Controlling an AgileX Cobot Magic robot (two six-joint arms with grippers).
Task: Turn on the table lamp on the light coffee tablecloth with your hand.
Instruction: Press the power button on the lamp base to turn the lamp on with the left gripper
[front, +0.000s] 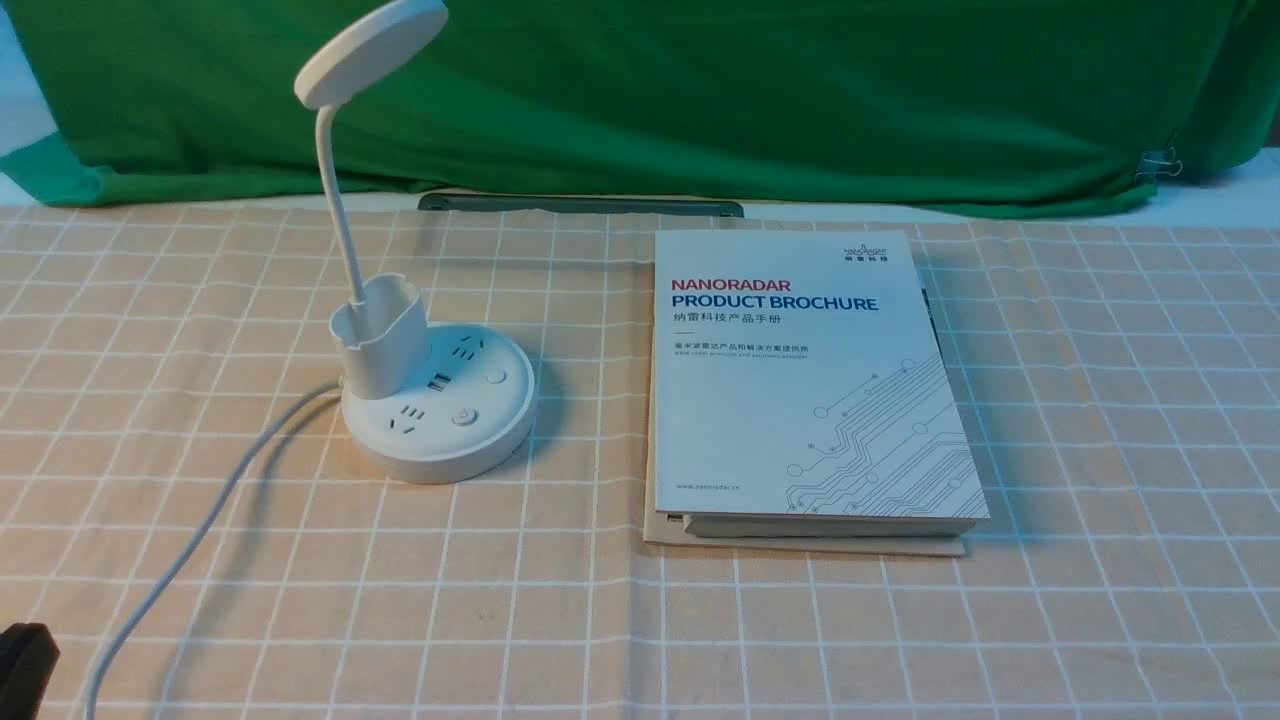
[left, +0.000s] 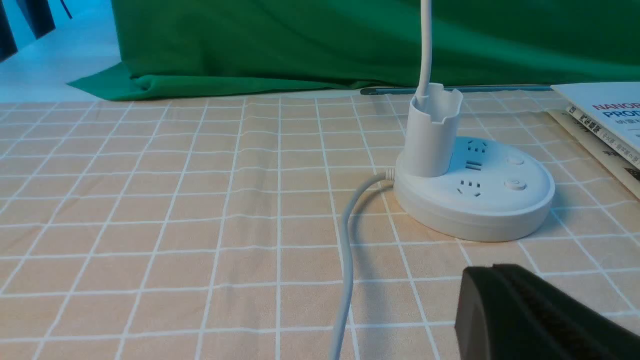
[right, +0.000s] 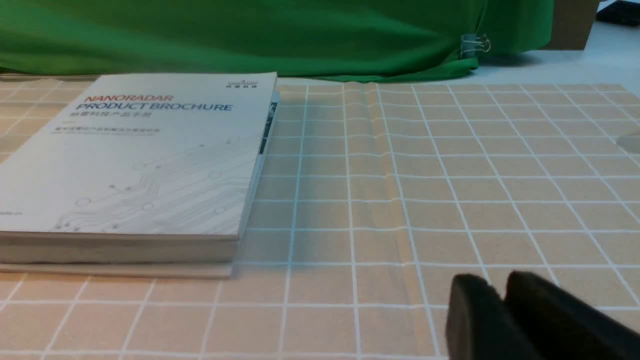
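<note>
The white table lamp (front: 437, 400) stands left of centre on the light coffee tablecloth (front: 1100, 400). Its disc head (front: 370, 52) is tilted up and unlit. Two round buttons (front: 462, 416) sit on the base beside the sockets, and the white cord (front: 200, 520) runs off toward the near left. The lamp base also shows in the left wrist view (left: 475, 195). My left gripper (left: 492, 272) is shut and empty, low over the cloth short of the base; only a black tip of it (front: 22, 665) shows in the front view. My right gripper (right: 492, 290) is part open and empty over bare cloth.
A stack of white "NANORADAR PRODUCT BROCHURE" booklets (front: 800, 380) lies right of the lamp; it also shows in the right wrist view (right: 135, 160). A green backdrop cloth (front: 700, 100) hangs behind, with a dark flat strip (front: 580, 205) at its foot and a binder clip (front: 1160, 165) at the right.
</note>
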